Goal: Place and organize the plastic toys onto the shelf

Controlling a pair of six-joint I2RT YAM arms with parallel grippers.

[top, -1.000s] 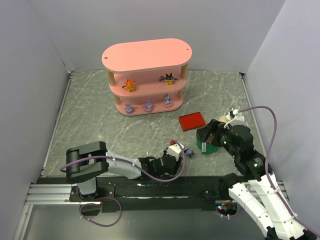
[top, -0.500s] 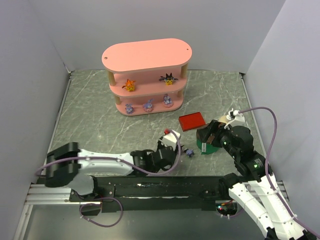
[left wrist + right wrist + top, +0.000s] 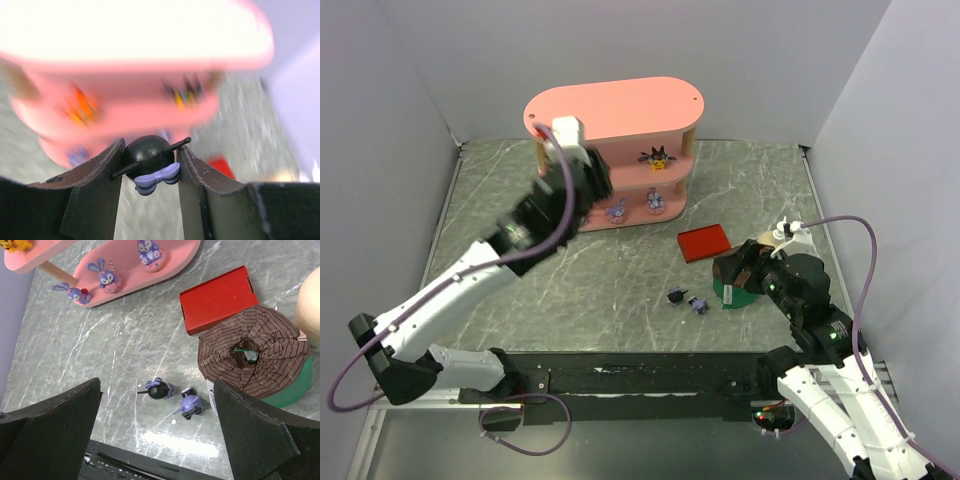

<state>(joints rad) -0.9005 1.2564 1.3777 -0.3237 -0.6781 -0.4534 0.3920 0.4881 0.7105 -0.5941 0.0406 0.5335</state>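
A dark figurine (image 3: 148, 156) with a lilac bow is clamped in the left tool (image 3: 151, 167), which is held in front of the pink shelf (image 3: 615, 110). The right tool (image 3: 738, 270) is spread wide with nothing in it, above the green cylinder (image 3: 290, 385). Another dark figurine and a lilac one are seen lying close together on the counter (image 3: 570, 290), well apart from the shelf, on whose bottom board three lilac-pink figurines (image 3: 106, 277) are lined up.
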